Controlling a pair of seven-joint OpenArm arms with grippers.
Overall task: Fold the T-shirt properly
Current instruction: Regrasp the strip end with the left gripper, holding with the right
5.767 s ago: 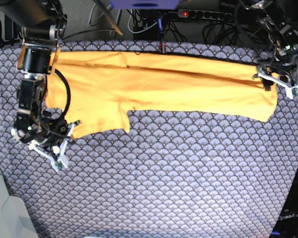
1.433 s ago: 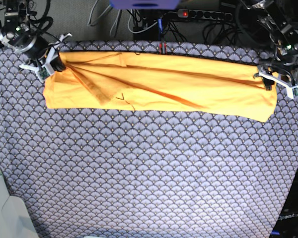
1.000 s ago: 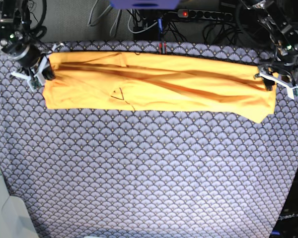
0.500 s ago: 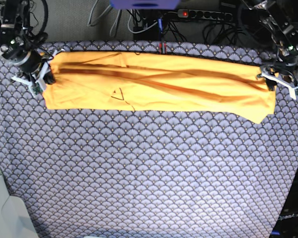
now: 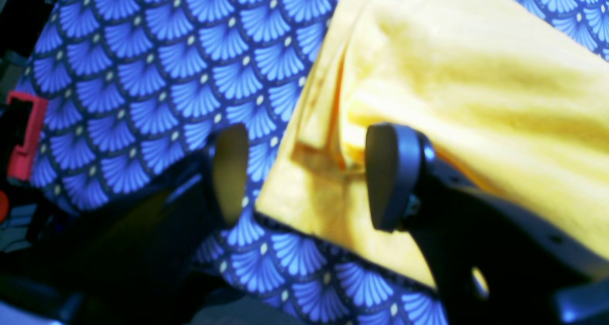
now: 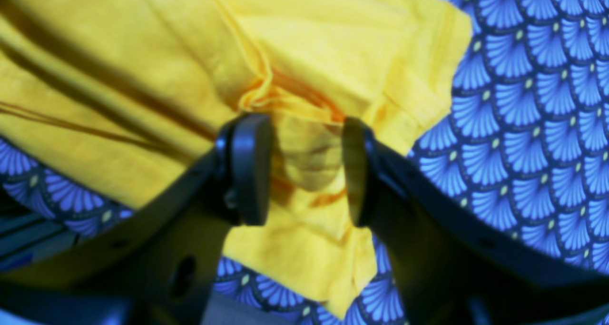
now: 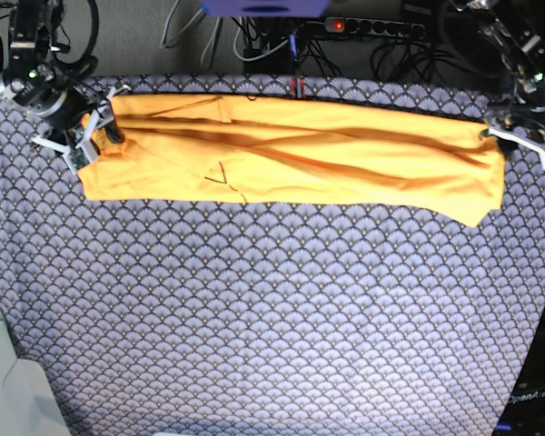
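The T-shirt [image 7: 291,150] lies as a long folded band along the tabletop's [image 7: 272,318] far edge. Right gripper [image 6: 304,172] jaws parted, straddling bunched fabric; left gripper [image 5: 304,177] jaws parted (cloth edge between them, ungripped). No legible writing on the shirt.

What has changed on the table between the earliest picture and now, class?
The right gripper carried the sleeve up from the near-left and laid it over the T-shirt, leaving one long band; its jaws now stand apart. The left gripper drew back slightly, jaws apart. The fan-patterned cloth stayed put.
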